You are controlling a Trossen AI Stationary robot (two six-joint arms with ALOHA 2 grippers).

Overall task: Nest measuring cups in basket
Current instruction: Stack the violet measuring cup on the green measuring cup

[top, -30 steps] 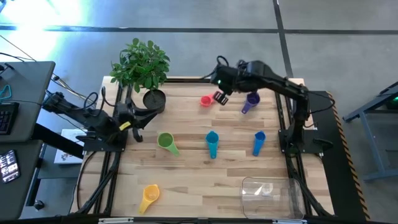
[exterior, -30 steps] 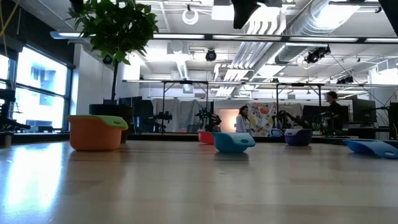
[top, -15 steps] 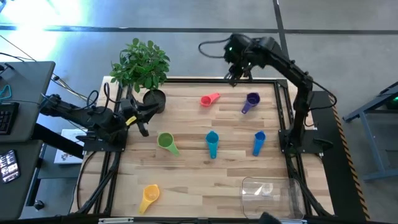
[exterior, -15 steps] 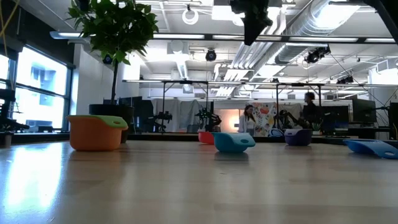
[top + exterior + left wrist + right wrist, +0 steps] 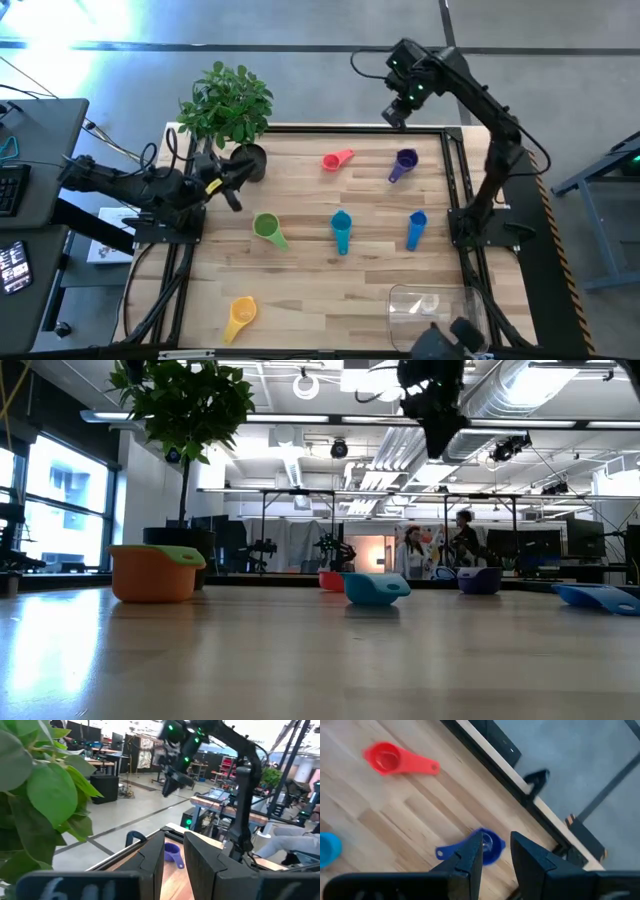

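High view first: we see the right claw point(image 5: 395, 117) raised over the counter's point(image 5: 300, 280) far edge, just beyond the red cup point(image 5: 336, 160) and the purple cup point(image 5: 402, 163). From its own wrist camera, its two fingers point(image 5: 470, 856) stand a narrow gap apart, holding nothing, with the purple cup point(image 5: 482, 845) showing through that gap and the red cup point(image 5: 387, 759) farther off on the wood.

We find the left claw point(image 5: 230, 185) raised at the counter's left side, beside the dark pot point(image 5: 248, 160) of the leafy plant point(image 5: 226, 102). Its fingers point(image 5: 152, 862) also stand slightly apart and empty.

Across the middle of the counter we count three cups lying in a rough row: green point(image 5: 267, 228), teal point(image 5: 341, 230) and blue point(image 5: 416, 229). A yellow cup point(image 5: 240, 315) lies near the front left. The clear basket point(image 5: 437, 305) sits at the front right corner, well apart from all the cups; something pale shows through it, though we cannot tell what. From the low view, an orange-and-green cup point(image 5: 155, 572) stands nearest on the left.
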